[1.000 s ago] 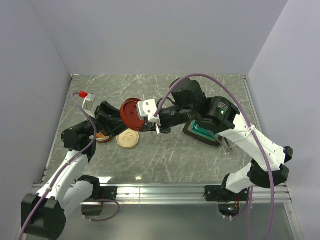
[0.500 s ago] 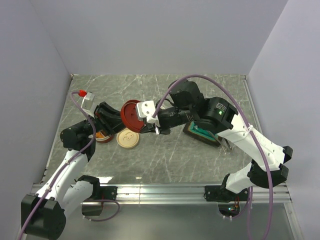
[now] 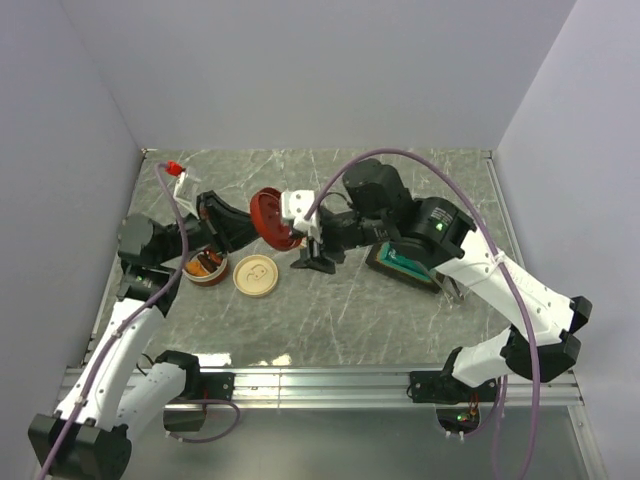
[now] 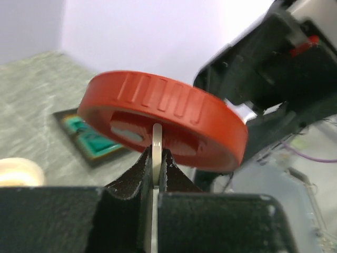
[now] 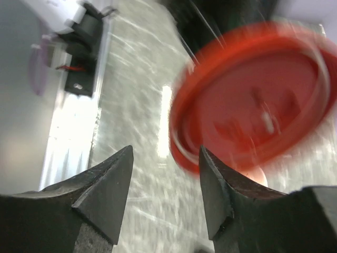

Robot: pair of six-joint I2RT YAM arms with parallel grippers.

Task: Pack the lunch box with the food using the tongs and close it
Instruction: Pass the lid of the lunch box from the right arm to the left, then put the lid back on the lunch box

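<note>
Food (image 3: 205,264) in one pot (image 3: 207,283) just below left pincer (image 3: 252,226), which has shut on the one red lid (image 3: 272,215) and taken it over in mid-air. Right pincer (image 3: 314,263) has let go, jaws now apart beside it. One tan lid (image 3: 255,275) lies below, between the two pincers.

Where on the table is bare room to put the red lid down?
Free: the near strip between the tan lid and the metal rail, and the far strip by the back wall. Crowded: the middle, where the left tool grips the red lid beside the open right tool.
</note>
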